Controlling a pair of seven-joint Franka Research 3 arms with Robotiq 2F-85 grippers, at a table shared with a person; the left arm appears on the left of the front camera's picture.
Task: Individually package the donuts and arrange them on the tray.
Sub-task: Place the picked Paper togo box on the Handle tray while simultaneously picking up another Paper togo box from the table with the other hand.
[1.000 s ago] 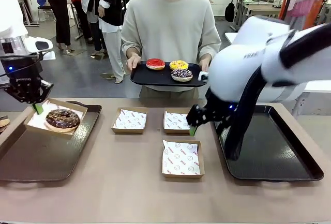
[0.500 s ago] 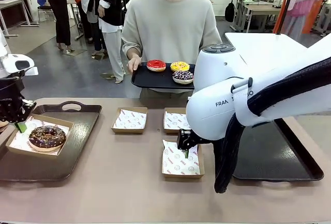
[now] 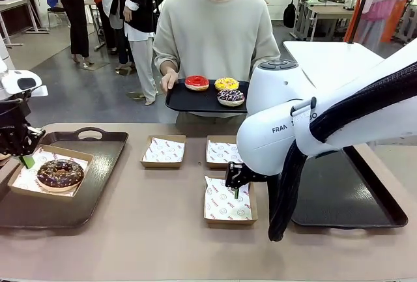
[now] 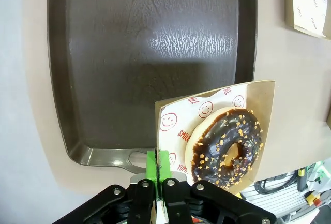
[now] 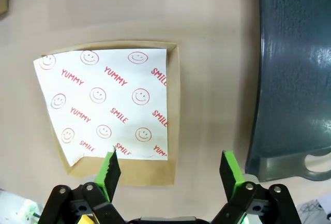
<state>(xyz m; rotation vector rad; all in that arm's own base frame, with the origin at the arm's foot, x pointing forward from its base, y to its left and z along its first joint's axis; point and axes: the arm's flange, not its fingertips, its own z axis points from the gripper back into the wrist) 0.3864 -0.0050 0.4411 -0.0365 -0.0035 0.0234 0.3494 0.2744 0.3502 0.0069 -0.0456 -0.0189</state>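
Observation:
A chocolate donut (image 3: 60, 172) with nut bits lies in a paper-lined cardboard box (image 3: 26, 179) at the near-left end of the left tray (image 3: 98, 184). My left gripper (image 3: 27, 159) is shut on that box's rim, seen close in the left wrist view as gripper (image 4: 160, 168), box (image 4: 181, 115) and donut (image 4: 227, 149). My right gripper (image 3: 236, 189) hangs open over the front empty box (image 3: 227, 204); its jaws (image 5: 170, 169) straddle the box's (image 5: 173, 110) right wall. A person holds a black tray (image 3: 186, 99) with the red (image 3: 197, 83), yellow (image 3: 226, 84) and purple (image 3: 230, 97) donuts.
Two more empty lined boxes (image 3: 163, 150) (image 3: 220, 152) sit mid-table. A dark tray (image 3: 365, 197) lies at the right, its handle edge (image 5: 295, 79) beside my right gripper. The right arm's white bulk hangs over the table's middle right.
Over the second my left gripper carried the boxed donut left and lower on the tray. The right arm came down over the front box. Both have barely moved lately.

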